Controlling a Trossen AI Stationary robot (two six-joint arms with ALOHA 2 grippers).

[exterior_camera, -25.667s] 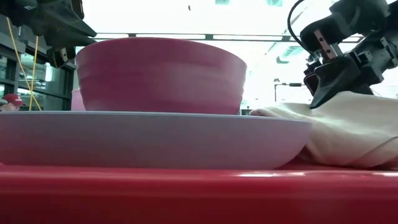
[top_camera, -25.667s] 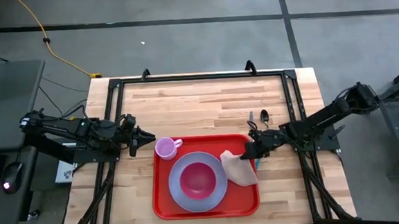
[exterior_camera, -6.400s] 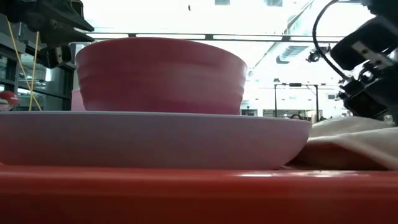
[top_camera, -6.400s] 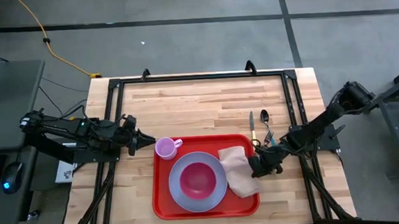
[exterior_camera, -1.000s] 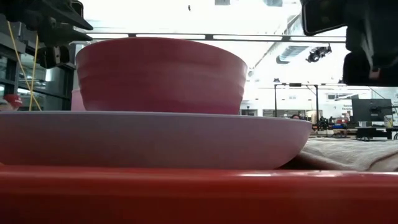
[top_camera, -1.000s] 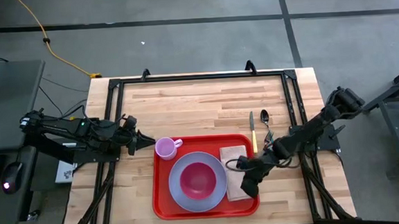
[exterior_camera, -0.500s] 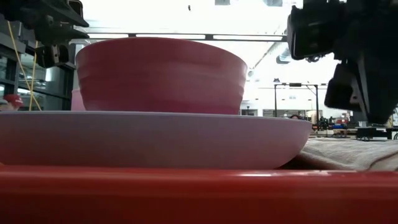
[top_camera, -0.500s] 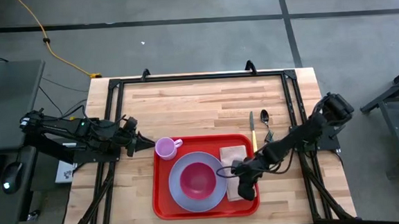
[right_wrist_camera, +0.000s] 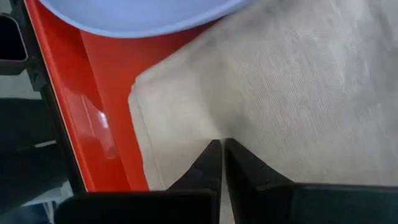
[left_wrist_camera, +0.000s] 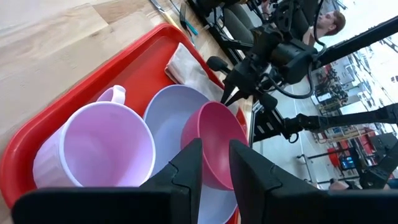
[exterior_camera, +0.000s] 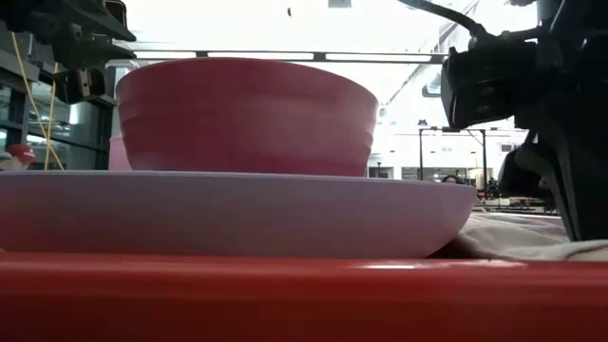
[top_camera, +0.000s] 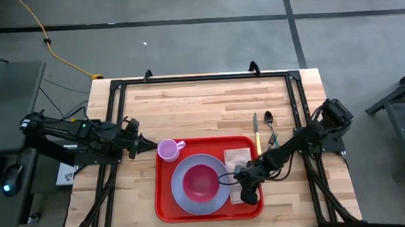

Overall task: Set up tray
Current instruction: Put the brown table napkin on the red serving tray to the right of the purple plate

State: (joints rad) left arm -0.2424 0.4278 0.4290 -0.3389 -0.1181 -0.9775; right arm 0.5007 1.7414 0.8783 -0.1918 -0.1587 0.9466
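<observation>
The red tray (top_camera: 163, 200) lies on the near middle of the wooden table. On it stand a lilac plate (top_camera: 181, 167) with a pink bowl (top_camera: 201, 184) and a pink cup (top_camera: 167, 150). A folded tan napkin (top_camera: 237, 157) lies flat on its right part. My right gripper (top_camera: 248, 197) is shut over the napkin's near end, close to the tray's near right corner. My left gripper (top_camera: 146, 141) waits open just left of the tray, beside the cup, touching nothing. My right gripper (right_wrist_camera: 221, 144) rests its shut fingertips on the napkin's upper face (right_wrist_camera: 221, 127), a short way in from the napkin's near corner (right_wrist_camera: 149, 93). The fingers come from above, slanting in from the table's right. The napkin lies flat on the tray floor (right_wrist_camera: 99, 124).
A knife (top_camera: 255, 128), a spoon (top_camera: 269, 118) and a fork (top_camera: 273, 139) lie on the table just beyond the tray's far right corner. Black frame rails (top_camera: 119, 125) run along the table's left, right and far sides. The far half of the table is bare wood.
My right gripper has moved a little toward the table's near edge and left along the napkin, and has come down until its tips meet the cloth. The napkin, crumpled before, now lies flat; the plate, bowl and cup have stayed in place.
</observation>
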